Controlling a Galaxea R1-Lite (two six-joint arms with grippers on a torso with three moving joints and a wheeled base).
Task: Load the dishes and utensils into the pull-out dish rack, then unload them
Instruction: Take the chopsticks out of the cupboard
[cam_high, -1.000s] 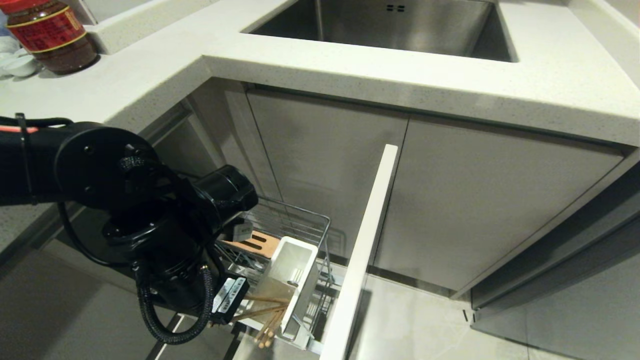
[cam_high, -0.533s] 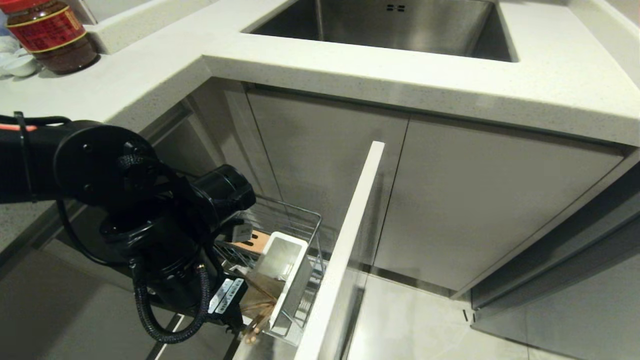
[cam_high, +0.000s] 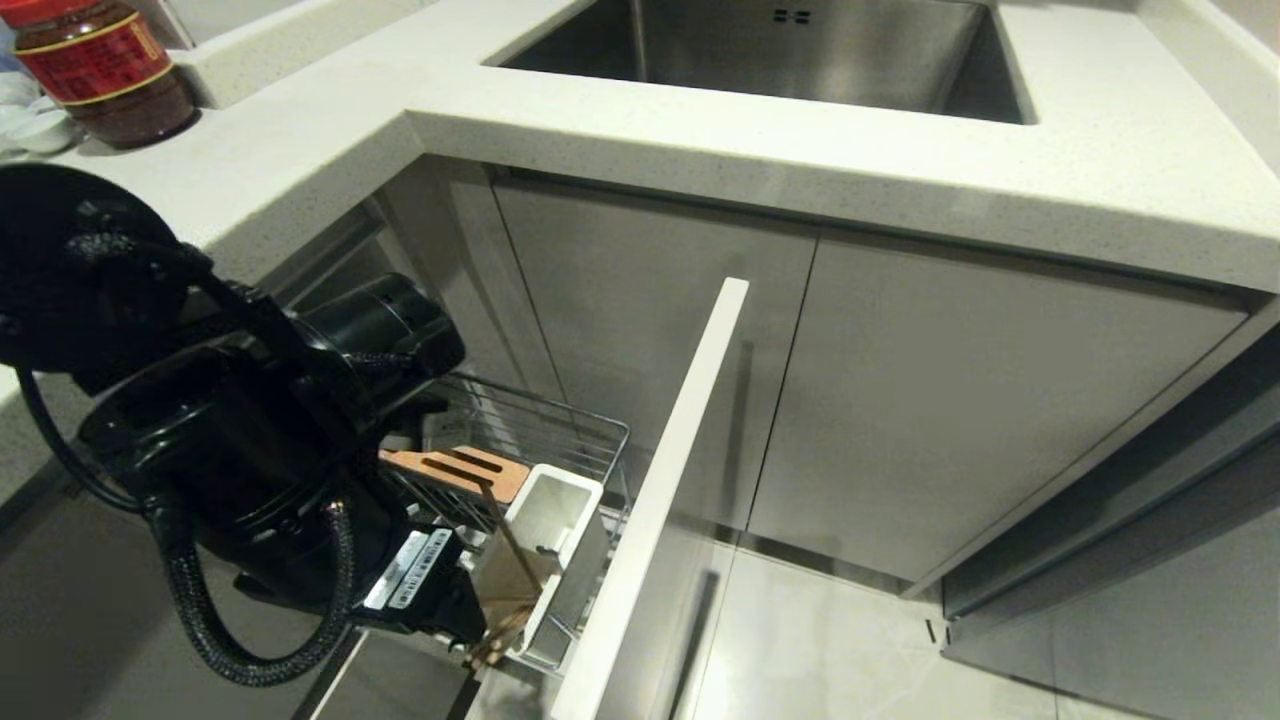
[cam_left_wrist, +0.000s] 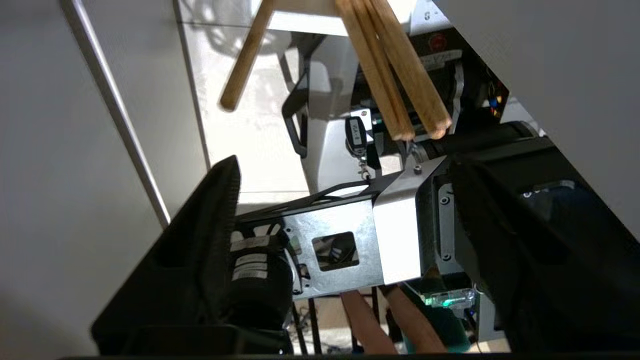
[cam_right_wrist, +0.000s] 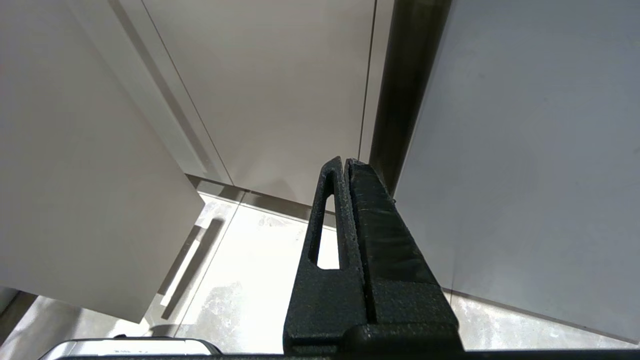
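The pull-out dish rack (cam_high: 560, 425) stands drawn out below the counter, with its wooden strip (cam_high: 455, 468), white utensil holder (cam_high: 555, 520) and pale front panel (cam_high: 650, 500). Wooden chopsticks (cam_high: 510, 590) lean out of the holder's near end, blurred. My left gripper (cam_high: 470, 630) hangs low beside them, largely hidden by the arm. In the left wrist view it (cam_left_wrist: 345, 165) is open with nothing between its fingers (cam_left_wrist: 210, 240), and the chopsticks (cam_left_wrist: 395, 70) lie just beyond the tips. The right gripper (cam_right_wrist: 345, 162) is parked and shut by the cabinet doors. Dishes and fork are out of view.
The counter (cam_high: 700, 150) with the steel sink (cam_high: 780, 50) overhangs the rack. A red-labelled jar (cam_high: 95, 70) and small white dishes (cam_high: 30, 125) stand at the far left. Cabinet doors (cam_high: 950, 420) close off the right, above pale floor tiles (cam_high: 850, 650).
The left gripper has opened and let go of the chopsticks. The left arm has drawn up and leftward. The rack and its front panel have shifted left in the picture.
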